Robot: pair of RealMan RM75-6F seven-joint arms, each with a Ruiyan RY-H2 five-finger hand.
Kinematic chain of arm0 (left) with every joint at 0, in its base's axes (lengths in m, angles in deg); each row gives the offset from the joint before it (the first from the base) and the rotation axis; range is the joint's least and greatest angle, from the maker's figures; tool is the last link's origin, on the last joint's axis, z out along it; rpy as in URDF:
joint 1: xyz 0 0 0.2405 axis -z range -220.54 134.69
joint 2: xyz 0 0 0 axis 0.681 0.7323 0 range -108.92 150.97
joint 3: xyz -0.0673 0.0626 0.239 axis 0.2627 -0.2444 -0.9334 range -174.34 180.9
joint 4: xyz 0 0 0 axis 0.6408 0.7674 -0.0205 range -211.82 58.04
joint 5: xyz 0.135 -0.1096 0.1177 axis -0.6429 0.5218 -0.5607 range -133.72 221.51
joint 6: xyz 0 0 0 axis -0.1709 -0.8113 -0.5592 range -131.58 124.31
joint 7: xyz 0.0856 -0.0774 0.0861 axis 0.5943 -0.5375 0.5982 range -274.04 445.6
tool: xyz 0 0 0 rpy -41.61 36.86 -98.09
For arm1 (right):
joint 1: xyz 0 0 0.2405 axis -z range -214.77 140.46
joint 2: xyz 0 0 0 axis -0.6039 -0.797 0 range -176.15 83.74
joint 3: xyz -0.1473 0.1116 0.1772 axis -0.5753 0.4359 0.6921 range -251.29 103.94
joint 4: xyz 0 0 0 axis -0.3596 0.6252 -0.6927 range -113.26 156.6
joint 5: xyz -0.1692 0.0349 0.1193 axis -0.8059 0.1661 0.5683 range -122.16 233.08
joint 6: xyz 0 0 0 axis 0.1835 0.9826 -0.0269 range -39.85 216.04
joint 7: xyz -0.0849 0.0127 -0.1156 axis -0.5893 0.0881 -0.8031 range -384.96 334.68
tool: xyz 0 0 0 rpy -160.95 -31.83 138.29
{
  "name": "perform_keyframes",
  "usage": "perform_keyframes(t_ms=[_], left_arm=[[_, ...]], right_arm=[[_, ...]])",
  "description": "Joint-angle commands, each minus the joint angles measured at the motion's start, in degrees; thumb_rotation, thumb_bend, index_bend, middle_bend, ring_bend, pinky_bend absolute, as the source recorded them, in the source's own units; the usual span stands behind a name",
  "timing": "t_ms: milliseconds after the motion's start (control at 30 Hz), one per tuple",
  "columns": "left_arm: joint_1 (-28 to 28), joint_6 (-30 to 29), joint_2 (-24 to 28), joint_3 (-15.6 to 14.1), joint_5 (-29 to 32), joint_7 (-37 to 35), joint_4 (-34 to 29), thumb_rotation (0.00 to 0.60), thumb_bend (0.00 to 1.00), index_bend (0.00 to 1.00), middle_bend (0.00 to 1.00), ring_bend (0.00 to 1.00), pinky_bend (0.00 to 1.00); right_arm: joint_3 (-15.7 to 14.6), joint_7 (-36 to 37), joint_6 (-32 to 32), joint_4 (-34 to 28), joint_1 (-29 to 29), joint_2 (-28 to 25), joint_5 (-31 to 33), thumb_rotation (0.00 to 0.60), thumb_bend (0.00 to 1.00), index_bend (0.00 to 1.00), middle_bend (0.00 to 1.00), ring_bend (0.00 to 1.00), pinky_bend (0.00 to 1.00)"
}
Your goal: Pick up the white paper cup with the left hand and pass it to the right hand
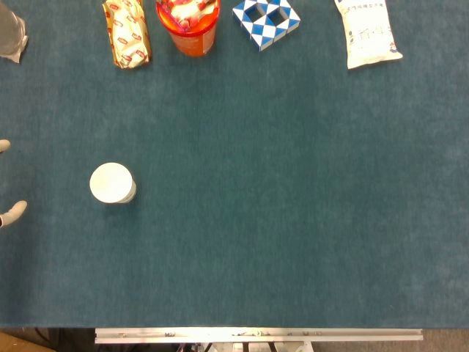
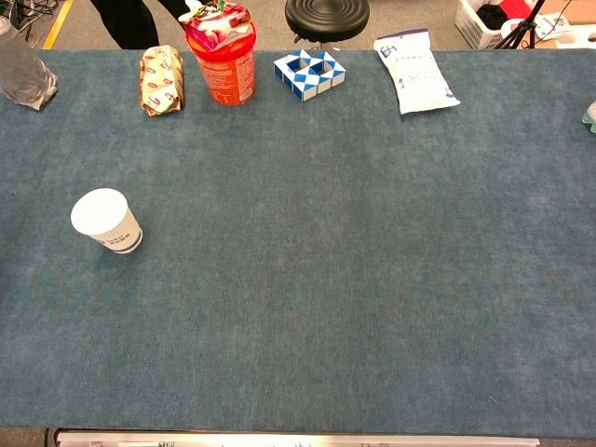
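The white paper cup [image 1: 112,183] stands on the blue table cloth at the left side, its white round top facing up. In the chest view the cup [image 2: 106,221] shows a dark printed band near its base. Of my left hand [image 1: 12,213] only two pale fingertips poke in at the left edge of the head view. They are spread apart, one above and one below the cup's height, well left of the cup and holding nothing. The chest view does not show this hand. My right hand appears in neither view.
Along the far edge lie a wrapped snack [image 1: 127,33], an orange tub [image 1: 188,26], a blue-and-white checkered puzzle [image 1: 266,20] and a white packet [image 1: 366,33]. A clear crumpled item [image 2: 23,74] sits at the far left corner. The table's metal front edge [image 1: 256,335] runs along the bottom.
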Motion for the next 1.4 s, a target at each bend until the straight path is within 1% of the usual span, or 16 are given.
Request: perform_keyframes(t_ms=[33,267,433,533,833,1033,1400], left_arm=[[0.0,0.0,0.0,0.0,0.0,0.1,0.0,0.600,0.02,0.23,0.30,0.40,0.71],[0.0,-0.1,0.2,0.0,-0.2,0.2,-0.6,0.600,0.02,0.23,0.30,0.40,0.71],[0.0,0.2,0.7,-0.2,-0.2,0.8,-2.0,0.600,0.02,0.23,0.30,0.40,0.71],[0.0,0.2,0.8,-0.2,-0.3,0.7,-2.8,0.600,0.02,0.23,0.30,0.40,0.71],[0.7,0.7,1.8,-0.8,-2.2,0.4,-5.3,0.600,0.02,0.23,0.29,0.39,0.71],[1.5,2.3,3.3,-0.7,-1.7,1.8,-10.2,0.600,0.02,0.21,0.26,0.37,0.71],[3.0,4.1,4.6,-1.1,-2.7,5.0,-15.3,0.600,0.02,0.18,0.20,0.33,0.70]], right_arm=[[-0.1,0.1,0.1,0.2,0.1,0.1,0.1,0.600,0.00,0.14,0.20,0.26,0.57],[-0.1,0.8,0.3,0.7,0.3,0.3,0.0,0.600,0.00,0.14,0.20,0.26,0.57],[0.6,1.4,0.0,0.7,-0.2,0.2,0.2,0.600,0.00,0.14,0.20,0.26,0.57],[0.4,1.2,0.0,0.5,-0.4,0.2,-0.4,0.600,0.00,0.14,0.20,0.26,0.57],[0.4,0.7,0.3,-0.7,-0.4,-0.5,-0.7,0.600,0.00,0.14,0.20,0.26,0.57],[0.6,0.7,0.1,-1.0,-0.6,-0.8,-0.5,0.600,0.00,0.14,0.20,0.26,0.57],[1.1,1.2,-0.2,-1.0,-1.2,-1.1,-0.5,0.600,0.00,0.14,0.20,0.26,0.57]])
